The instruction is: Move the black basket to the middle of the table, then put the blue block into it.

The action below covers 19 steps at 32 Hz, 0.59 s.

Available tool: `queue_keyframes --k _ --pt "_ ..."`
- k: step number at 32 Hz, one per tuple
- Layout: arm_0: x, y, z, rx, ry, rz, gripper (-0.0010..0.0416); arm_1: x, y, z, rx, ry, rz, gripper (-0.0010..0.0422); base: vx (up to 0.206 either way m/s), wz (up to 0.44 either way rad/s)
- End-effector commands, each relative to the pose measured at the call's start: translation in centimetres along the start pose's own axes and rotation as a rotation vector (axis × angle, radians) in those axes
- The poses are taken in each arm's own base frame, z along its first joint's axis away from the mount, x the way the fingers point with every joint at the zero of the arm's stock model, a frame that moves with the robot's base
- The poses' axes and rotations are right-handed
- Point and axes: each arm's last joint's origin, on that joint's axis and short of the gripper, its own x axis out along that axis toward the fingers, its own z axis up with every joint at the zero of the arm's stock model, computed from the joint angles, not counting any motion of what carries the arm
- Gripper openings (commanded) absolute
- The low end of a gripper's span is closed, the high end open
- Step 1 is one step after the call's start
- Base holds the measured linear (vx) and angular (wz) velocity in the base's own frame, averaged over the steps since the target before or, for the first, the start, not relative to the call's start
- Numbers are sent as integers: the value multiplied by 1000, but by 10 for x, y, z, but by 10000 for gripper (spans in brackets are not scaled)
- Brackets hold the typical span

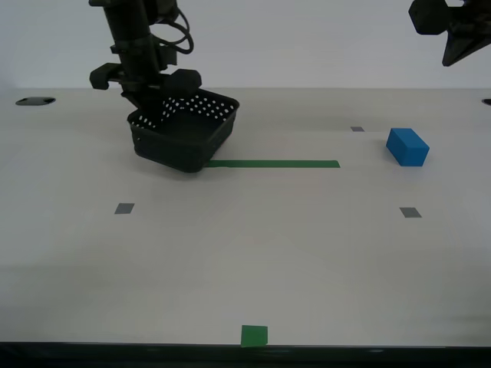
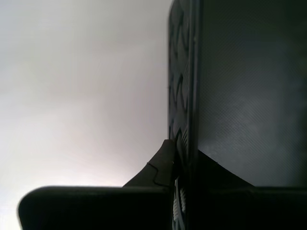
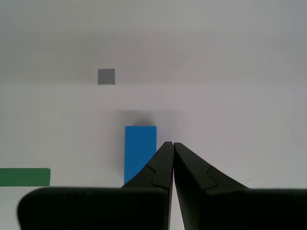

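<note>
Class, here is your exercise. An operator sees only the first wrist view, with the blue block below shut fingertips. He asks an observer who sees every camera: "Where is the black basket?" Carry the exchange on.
Observer: The black basket is at the exterior view's left, covering that end of the green strip.
Operator: Is anything holding it?
Observer: Yes. The second wrist view shows my second gripper shut on the basket's wall.
Operator: And where is the block relative to it?
Observer: The blue block lies well apart from the basket, toward the exterior view's right, past the strip's other end.
</note>
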Motion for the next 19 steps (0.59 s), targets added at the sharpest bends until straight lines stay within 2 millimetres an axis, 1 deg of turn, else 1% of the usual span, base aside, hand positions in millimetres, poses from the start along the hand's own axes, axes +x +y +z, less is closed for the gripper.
queue_keyframes --k 1,3,4,6,9,13,15,17,19 --pt "0 0 -1 0 3 -1 3 -5 -35 1 72 -13 -35 -2 0 0" --pt "2 0 -2 0 10 -1 3 -8 -60 1 111 -24 -87 -2 0 0" --pt "2 0 -3 0 13 -1 3 -9 -65 2 121 -28 -100 -2 0 0" --pt "7 0 -9 0 37 -1 3 -16 -92 4 175 -61 -123 -2 0 0" --pt "10 0 -13 0 51 -2 3 -19 -102 6 192 -86 -131 -2 0 0" --pt "11 0 -15 0 58 -1 3 -20 -106 9 186 -126 -141 -2 0 0" --pt "12 0 -16 0 62 -1 3 -13 -107 10 187 -121 -140 -2 0 0" --pt "12 0 -16 0 61 -1 3 -2 -108 9 185 -100 -133 -2 0 0" --pt "12 0 -16 0 63 -1 3 3 -108 9 186 -90 -136 -2 0 0"
